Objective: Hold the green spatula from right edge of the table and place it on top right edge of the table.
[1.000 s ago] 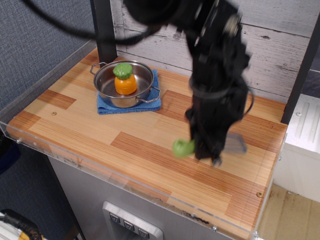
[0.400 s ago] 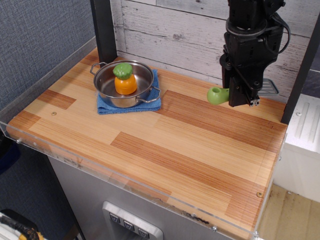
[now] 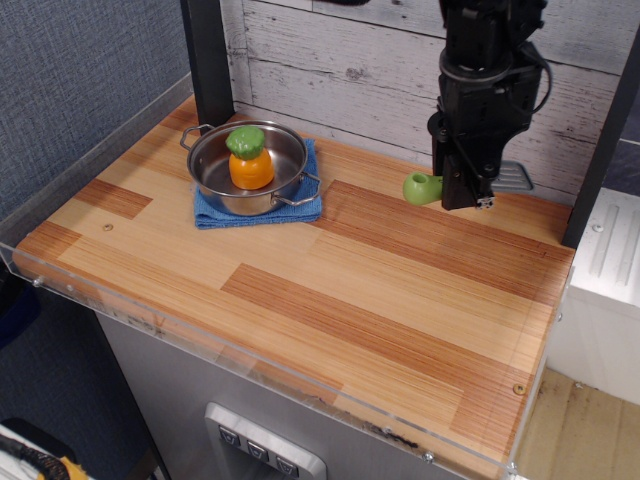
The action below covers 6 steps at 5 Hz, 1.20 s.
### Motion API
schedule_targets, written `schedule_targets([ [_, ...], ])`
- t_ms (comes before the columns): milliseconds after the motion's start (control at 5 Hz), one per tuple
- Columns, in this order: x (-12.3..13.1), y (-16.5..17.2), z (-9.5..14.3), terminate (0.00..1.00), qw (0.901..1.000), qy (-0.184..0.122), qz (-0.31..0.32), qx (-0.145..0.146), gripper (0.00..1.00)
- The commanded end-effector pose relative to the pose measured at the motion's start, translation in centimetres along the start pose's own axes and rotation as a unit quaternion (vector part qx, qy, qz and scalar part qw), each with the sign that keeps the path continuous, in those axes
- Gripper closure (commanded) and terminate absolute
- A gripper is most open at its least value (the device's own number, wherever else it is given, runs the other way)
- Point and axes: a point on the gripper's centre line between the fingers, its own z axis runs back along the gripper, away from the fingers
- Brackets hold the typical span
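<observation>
The green spatula (image 3: 423, 187) is at the back right of the wooden table (image 3: 330, 290), near the plank wall. Its lime-green handle end with the hole sticks out to the left of the gripper, and its grey slotted blade (image 3: 515, 178) shows to the right. My black gripper (image 3: 466, 196) comes down from above and is shut on the spatula's middle, which it hides. The spatula hangs clear above the tabletop.
A steel pot (image 3: 249, 166) with an orange toy vegetable with a green top (image 3: 249, 157) stands on a blue cloth (image 3: 257, 211) at the back left. A black post (image 3: 207, 60) rises behind the pot. A clear acrylic rim (image 3: 250, 372) runs along the front edge. A white unit (image 3: 600, 290) stands to the right.
My gripper carried the spatula from the front right of the table to the back right, then shifted slightly left and toward the wall. The pot has not moved.
</observation>
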Motion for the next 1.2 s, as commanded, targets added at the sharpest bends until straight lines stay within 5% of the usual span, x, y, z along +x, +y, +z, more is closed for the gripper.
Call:
schedule_targets([
  [0, 1.6, 1.3, -0.8, 0.0, 0.9996, -0.012, -0.02, 0.013, 1.0],
  [600, 2.2, -0.1, -4.2, 0.0, 0.9995, 0.002, -0.028, -0.013, 1.0],
  [800, 1.7, -0.1, -4.6, 0.0, 0.9994, 0.017, -0.016, -0.026, 0.0],
  [1000, 1.2, -0.1, -4.6, 0.0, 0.9993, 0.024, -0.005, -0.028, 0.0],
])
